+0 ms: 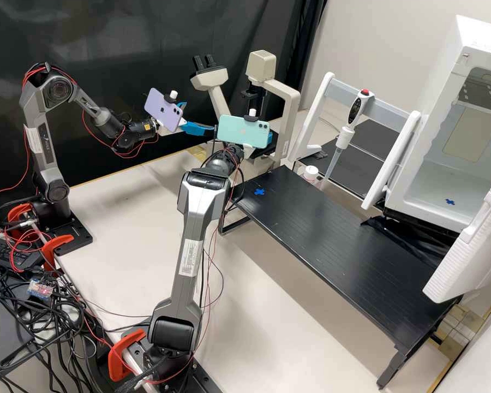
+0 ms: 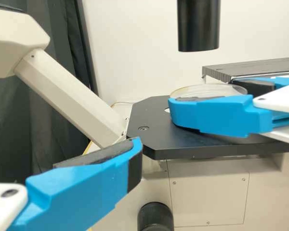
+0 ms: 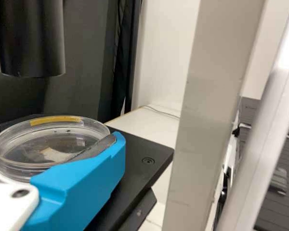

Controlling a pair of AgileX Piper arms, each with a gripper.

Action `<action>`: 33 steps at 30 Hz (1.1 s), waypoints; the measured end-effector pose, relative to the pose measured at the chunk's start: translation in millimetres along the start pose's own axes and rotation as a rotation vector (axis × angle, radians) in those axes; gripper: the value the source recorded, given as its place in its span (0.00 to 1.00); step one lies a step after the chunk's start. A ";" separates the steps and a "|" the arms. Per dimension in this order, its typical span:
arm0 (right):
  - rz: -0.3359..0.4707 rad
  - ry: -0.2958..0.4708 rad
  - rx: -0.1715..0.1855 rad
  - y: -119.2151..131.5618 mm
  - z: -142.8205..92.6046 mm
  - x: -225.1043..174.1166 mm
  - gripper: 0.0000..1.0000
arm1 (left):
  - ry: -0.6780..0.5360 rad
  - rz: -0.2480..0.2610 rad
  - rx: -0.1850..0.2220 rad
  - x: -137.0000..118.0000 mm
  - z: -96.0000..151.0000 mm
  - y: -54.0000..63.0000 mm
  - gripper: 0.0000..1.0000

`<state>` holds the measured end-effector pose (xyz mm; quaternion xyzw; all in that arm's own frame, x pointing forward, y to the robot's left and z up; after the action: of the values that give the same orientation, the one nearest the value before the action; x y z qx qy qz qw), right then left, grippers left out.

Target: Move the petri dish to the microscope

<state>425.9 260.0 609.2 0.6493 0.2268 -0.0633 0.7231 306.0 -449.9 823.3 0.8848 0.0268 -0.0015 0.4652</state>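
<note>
The right gripper [image 2: 202,92] grips the petri dish [image 3: 48,151] between its jaws, directly over the microscope stage [image 2: 151,118]; contact beneath is unclear. Setting down likely needs only downward travel. The left gripper [image 1: 201,117], farther off, stands wide.

A laboratory, this: high view, twelve o'clock, a cream metal microscope with black twin eyepieces [image 1: 210,79]; at two, a slim white pipette with a red top [image 1: 357,112]; towards three, an open, boxy white chamber [image 1: 447,183]. And there, a clear round petri dish [image 3: 50,144]!
</note>
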 end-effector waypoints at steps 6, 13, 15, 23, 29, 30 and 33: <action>0.002 0.000 0.004 -0.1 3.2 8.8 0.00 | 0.000 0.000 0.000 0.0 0.0 0.0 1.00; -0.008 0.001 0.006 -0.1 3.3 11.2 1.00 | 0.000 0.000 0.000 0.0 0.0 0.0 1.00; -0.016 0.005 -0.009 0.0 3.8 11.5 1.00 | 0.000 0.000 0.000 0.0 0.0 0.0 1.00; -0.059 0.077 -0.008 -1.0 9.4 11.9 1.00 | 0.000 0.000 0.000 0.0 0.0 0.0 1.00; -0.101 0.141 0.010 -4.9 14.0 7.3 1.00 | 0.000 0.000 0.000 0.0 0.0 0.0 1.00; -0.109 0.145 0.010 -5.2 14.4 5.6 1.00 | 0.000 0.000 0.000 0.0 0.0 0.0 1.00; -0.123 0.163 0.015 -5.0 14.9 -0.5 1.00 | 0.000 0.000 0.000 0.0 0.0 0.0 1.00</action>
<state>427.3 244.8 605.6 0.6425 0.3238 -0.0562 0.6922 306.0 -449.9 823.3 0.8848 0.0268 -0.0015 0.4652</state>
